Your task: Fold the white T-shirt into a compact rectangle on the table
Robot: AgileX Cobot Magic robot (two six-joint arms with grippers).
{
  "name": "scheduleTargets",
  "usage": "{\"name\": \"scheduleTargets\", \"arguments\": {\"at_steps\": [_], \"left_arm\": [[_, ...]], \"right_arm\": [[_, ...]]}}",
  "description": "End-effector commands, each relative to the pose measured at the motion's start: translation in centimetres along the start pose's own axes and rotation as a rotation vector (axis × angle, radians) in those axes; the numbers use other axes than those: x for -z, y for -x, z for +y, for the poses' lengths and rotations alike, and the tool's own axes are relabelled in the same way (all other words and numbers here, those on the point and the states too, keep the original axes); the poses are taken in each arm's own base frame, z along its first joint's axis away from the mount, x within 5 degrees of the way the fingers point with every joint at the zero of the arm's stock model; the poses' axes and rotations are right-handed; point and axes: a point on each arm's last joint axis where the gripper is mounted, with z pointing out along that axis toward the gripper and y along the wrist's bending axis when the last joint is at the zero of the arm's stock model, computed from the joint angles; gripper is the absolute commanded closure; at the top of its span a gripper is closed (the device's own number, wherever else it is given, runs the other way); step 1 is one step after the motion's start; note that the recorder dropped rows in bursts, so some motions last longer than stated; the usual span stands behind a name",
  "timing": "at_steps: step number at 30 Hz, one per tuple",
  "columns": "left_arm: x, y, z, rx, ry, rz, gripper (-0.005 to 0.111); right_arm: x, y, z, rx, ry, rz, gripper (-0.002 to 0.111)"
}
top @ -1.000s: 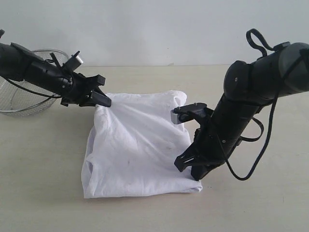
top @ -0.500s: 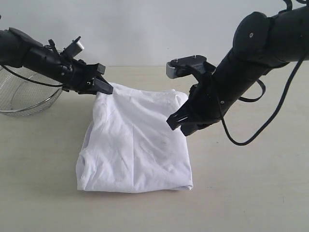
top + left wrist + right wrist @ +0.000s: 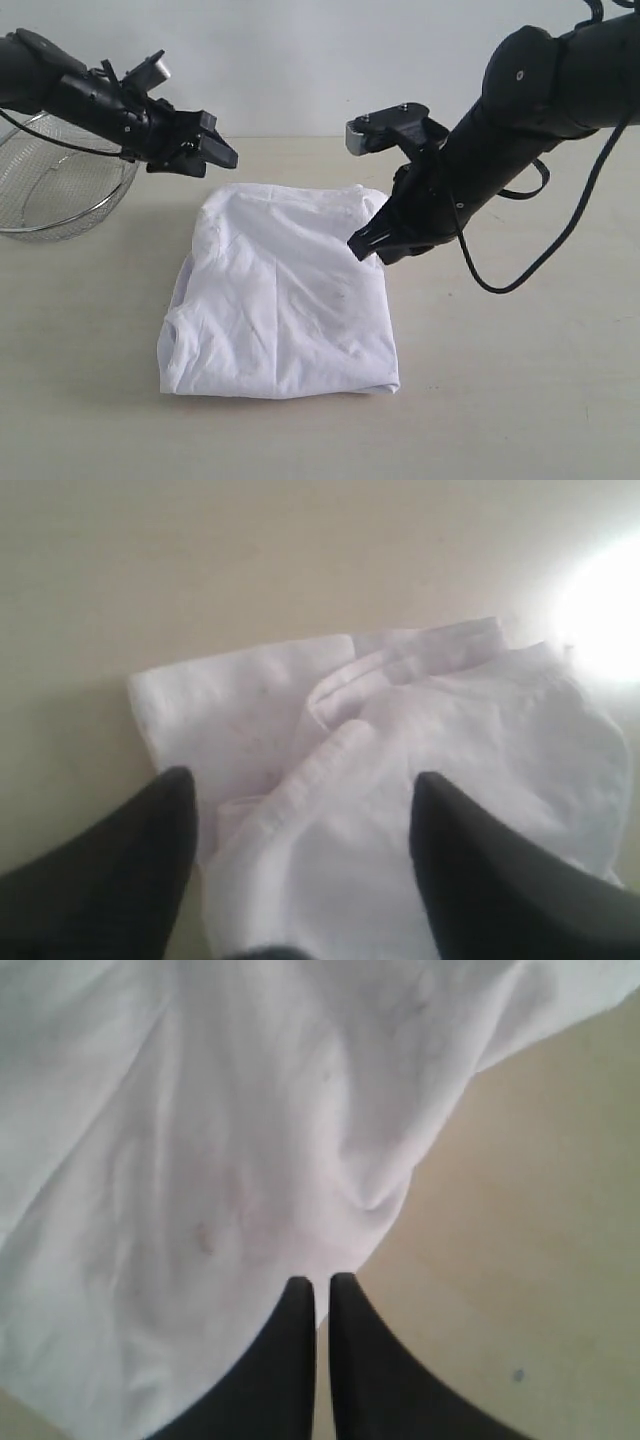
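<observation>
The white T-shirt (image 3: 280, 300) lies about the middle of the table (image 3: 520, 400). The basket (image 3: 50, 200) stands behind and left of it, near the table's far edge, apart from the shirt.

The white T-shirt (image 3: 280, 300) lies folded, a rumpled plain rectangle running twelve to six o'clock on the pale beige table (image 3: 520, 400).

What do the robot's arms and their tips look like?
The left arm and right arm are matt black with rounded shells. Thin black cables loop loosely beside them. Each wrist carries a small silver-grey block. The left end effector and right end effector have tapered black fingers.
</observation>
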Motion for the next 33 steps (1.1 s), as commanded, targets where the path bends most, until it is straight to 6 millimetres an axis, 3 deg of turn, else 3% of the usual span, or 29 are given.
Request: {"name": "scheduleTargets", "arguments": {"at_steps": [1,2,8,14,18,21,25,28,33], "left_arm": [[1.9,0.0,-2.5,-0.037,-0.079,0.123,0.088],[2.1,-0.4,-3.2,-0.076,-0.107,0.171,0.102],[1.4,-1.7,-7.3,-0.162,-0.199,0.272,0.102],[-0.9,-6.7,-11.9,-0.215,-0.246,0.458,0.102],[-1.3,-10.1,-13.2,-0.208,-0.228,0.578,0.102],[-1.0,-11.7,-13.5,-0.212,-0.165,0.549,0.102],[-0.9,-13.6,-12.0,-0.213,-0.011,0.471,0.102],[-2.2,-16.4,-10.3,-0.173,0.024,0.539,0.102],[-2.7,-17.7,-9.2,-0.159,0.058,0.580,0.102]], "right_arm": [[-0.1,1.8,-1.1,0.034,-0.077,-0.111,0.108],[-0.3,2.3,-1.4,0.030,-0.077,-0.114,0.108],[-3.3,5.6,-4.0,0.007,-0.036,-0.049,0.108],[-4.6,7.7,-5.2,0.026,0.007,0.014,0.108],[-5.4,8.4,-5.7,0.065,0.016,0.054,0.108],[-6.0,8.6,-6.4,0.057,0.012,0.058,0.108],[-7.1,8.2,-7.1,0.026,0.015,0.076,0.108],[-9.1,7.5,-7.5,0.023,0.015,0.094,0.108],[-10.0,8.3,-9.0,0.021,-0.022,0.037,0.108]]}}
